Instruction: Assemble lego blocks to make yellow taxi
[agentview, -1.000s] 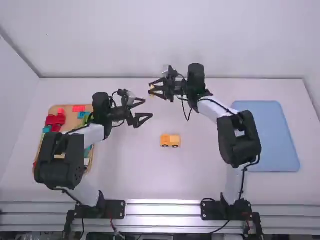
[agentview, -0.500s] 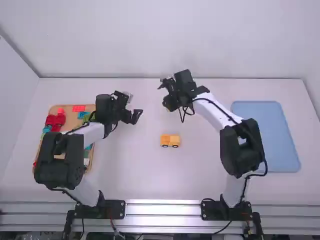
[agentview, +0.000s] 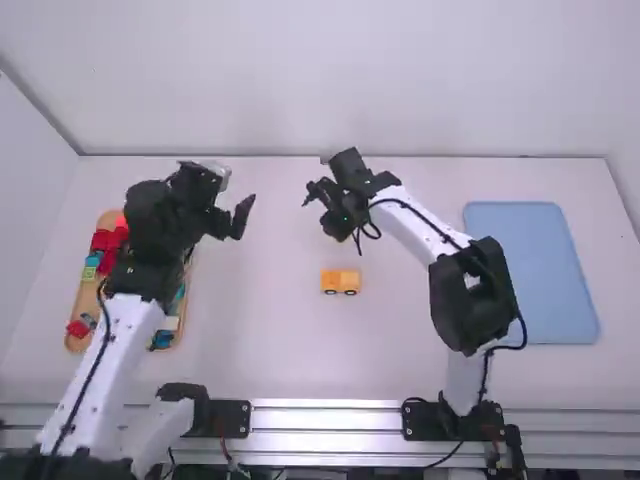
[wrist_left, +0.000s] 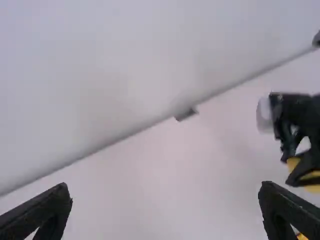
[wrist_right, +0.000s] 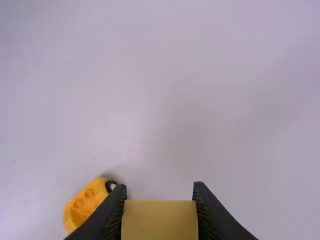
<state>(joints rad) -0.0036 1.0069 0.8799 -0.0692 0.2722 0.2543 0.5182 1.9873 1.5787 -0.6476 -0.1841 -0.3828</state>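
Observation:
In the high view my left gripper stands open above the table, right of the block tray, holding nothing; its spread fingers also show in the left wrist view, the gripper empty. My right gripper is above the table's middle, beyond the yellow car base. In the right wrist view my right gripper is shut on a yellow block. Behind its finger lies the wheeled yellow car base, with studs on top. The left wrist view shows the held yellow block at the right.
A wooden tray of red, blue and green blocks lies at the left, partly under the left arm. A blue tray lies at the right. A wall runs along the table's far edge.
The left arm has swung left, its gripper moving left with it. My right gripper has moved from the far side toward the car base, keeping the yellow block. The base has stayed put.

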